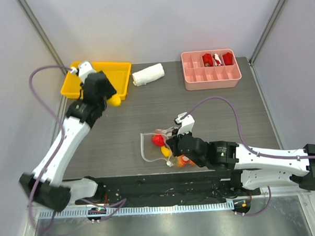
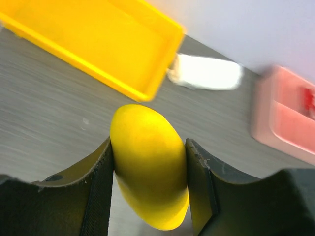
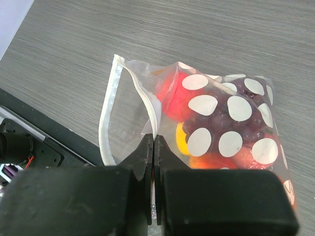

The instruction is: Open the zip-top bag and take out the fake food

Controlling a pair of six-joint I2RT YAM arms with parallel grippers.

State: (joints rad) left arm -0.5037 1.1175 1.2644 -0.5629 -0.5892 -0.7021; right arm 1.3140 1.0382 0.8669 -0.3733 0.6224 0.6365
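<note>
Now left gripper holds yellow fruit near bin; right gripper pinches bag rim

A robotics lab test cell is indicated. The desk is closed in on three sides by plain pale walls set between metal frame posts. A left arm and a right arm are bolted along its near edge and fed by loose purple cables. Props are laid out: a yellow bin at the far left corner, a pink divided tray at the far right corner, and fake food kept in a zip-top bag.
</note>
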